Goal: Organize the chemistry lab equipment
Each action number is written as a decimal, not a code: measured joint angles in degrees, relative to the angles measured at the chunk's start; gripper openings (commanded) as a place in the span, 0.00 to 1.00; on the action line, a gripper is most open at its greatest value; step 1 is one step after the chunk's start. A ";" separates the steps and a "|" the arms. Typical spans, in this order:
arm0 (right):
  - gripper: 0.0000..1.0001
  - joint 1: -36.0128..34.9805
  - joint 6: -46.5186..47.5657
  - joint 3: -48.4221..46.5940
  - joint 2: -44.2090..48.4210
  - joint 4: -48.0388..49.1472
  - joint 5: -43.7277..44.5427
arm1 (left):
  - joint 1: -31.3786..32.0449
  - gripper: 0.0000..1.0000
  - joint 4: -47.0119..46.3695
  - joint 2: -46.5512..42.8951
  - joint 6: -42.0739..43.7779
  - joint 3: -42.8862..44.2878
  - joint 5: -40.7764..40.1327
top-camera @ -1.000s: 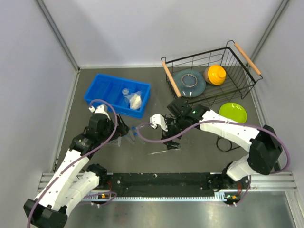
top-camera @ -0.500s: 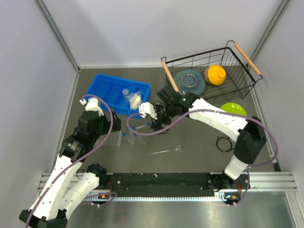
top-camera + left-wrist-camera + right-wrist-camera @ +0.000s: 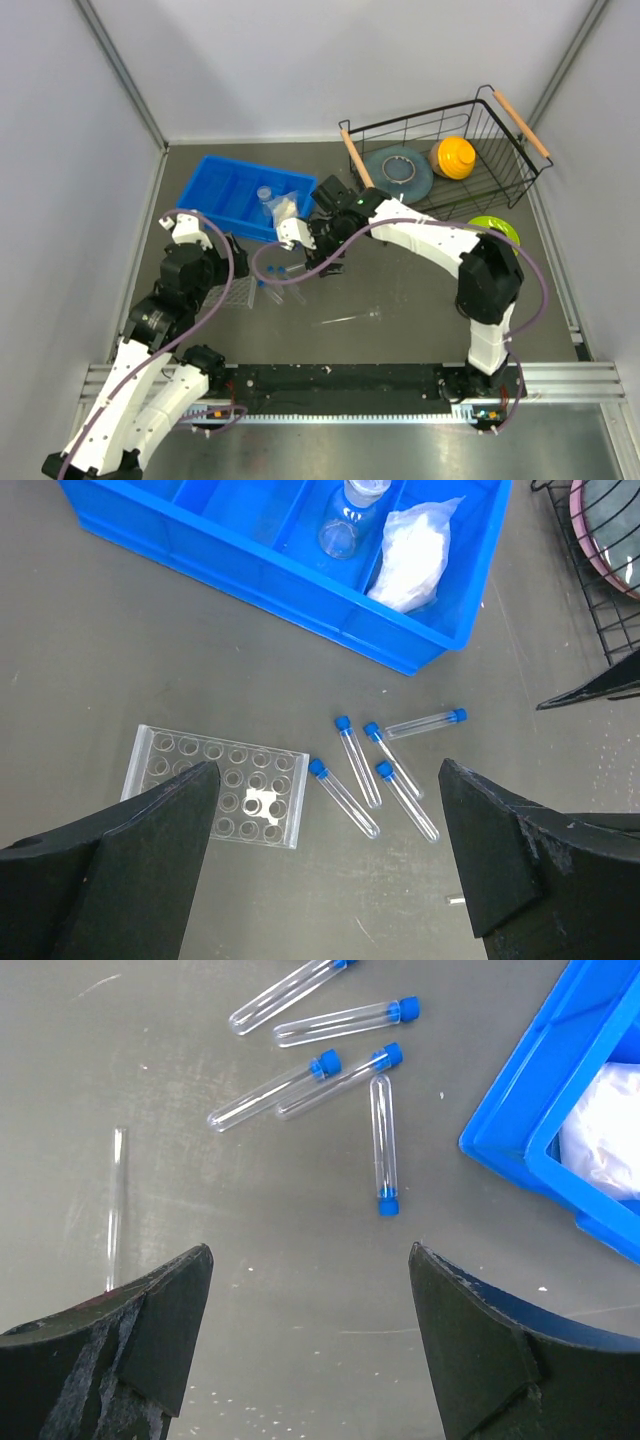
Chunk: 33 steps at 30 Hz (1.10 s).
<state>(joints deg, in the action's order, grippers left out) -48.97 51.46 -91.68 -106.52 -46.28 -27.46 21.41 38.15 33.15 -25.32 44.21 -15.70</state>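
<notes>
1. Five blue-capped test tubes (image 3: 381, 1140) lie flat on the grey table (image 3: 300, 1360), scattered in a loose fan just beside the near wall of the blue tray (image 3: 560, 1110). None is in the rack.
2. Likely handling: light, stiff and smooth-walled. Being round, they should roll at a nudge, and they may crack if squeezed hard (glass or plastic cannot be told).
3. Best hold, by judgement: across the barrel near mid-length, with the jaws square to the tube's axis. The tube lying apart from the others, nearest the tray, looks easiest to take.
4. The clear tube rack (image 3: 220, 800) lies flat on the table just beside the tubes.
5. The tray holds a white packet (image 3: 415, 555) and a small clear bottle (image 3: 340, 538). A thin glass rod (image 3: 115, 1205) lies on the table, apart from the tubes.
6. The right gripper (image 3: 308, 1252) hangs over the tubes, fingers spread, nothing between them.
7. The left gripper (image 3: 325, 770) is above the rack and tubes, fingers spread wide and empty.
</notes>
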 measured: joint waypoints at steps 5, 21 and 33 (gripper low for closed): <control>0.77 0.00 -0.44 -2.91 -4.98 0.24 0.37 | 0.00 0.97 -1.75 0.07 0.00 -0.68 -1.40; 0.75 0.11 -4.98 -6.32 -11.02 1.25 1.92 | -2.14 0.99 5.38 1.16 -5.92 -0.92 -6.25; 0.76 0.87 -5.53 -2.43 -2.12 -1.99 0.94 | -2.80 0.99 7.41 -2.82 -13.09 -1.70 2.56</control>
<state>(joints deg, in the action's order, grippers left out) -48.10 45.93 -94.11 -108.64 -48.27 -26.52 18.61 45.56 30.33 -38.41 42.50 -13.15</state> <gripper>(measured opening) 0.762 0.987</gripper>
